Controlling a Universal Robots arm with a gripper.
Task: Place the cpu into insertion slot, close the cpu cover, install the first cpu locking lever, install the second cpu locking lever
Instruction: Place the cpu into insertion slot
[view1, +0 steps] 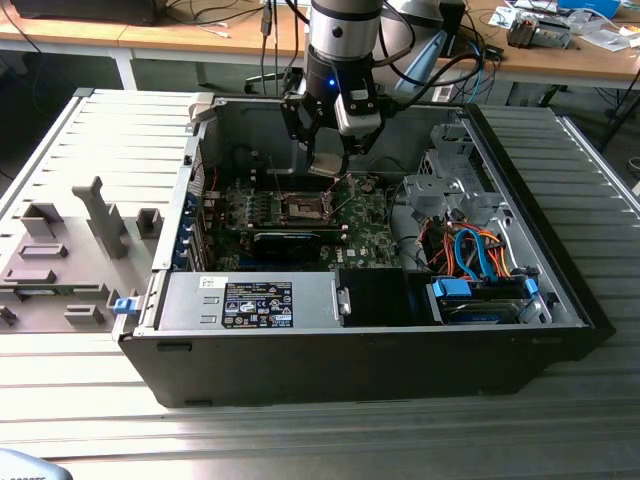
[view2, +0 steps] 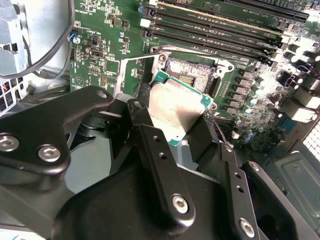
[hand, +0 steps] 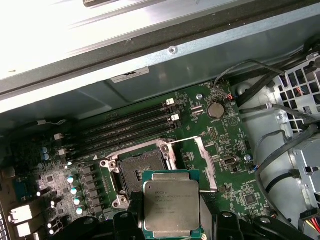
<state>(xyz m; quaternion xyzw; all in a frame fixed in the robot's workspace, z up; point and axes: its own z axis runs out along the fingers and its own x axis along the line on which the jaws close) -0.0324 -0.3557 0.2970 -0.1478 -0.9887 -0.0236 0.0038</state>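
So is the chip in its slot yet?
Out. The hand grips the chip above the empty slot; the cover stands open.

I work on a ribbed grey metal table; beyond its far edge stand wooden desks strewn with cables.

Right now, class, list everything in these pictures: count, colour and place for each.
computer case: one, black, open on the ribbed table
motherboard: one, green, inside the case
cpu socket: one, empty, on the motherboard
cpu cover: one, silver, flipped open beside the socket
memory slots: several, black, beside the socket
coin cell: one, silver, on the motherboard
power supply: one, silver-grey, along the case's near wall
cables: several, orange and blue, case's side at the exterior view's right
cpu: one, silver top, held near the socket
gripper: one, black, shut on the cpu
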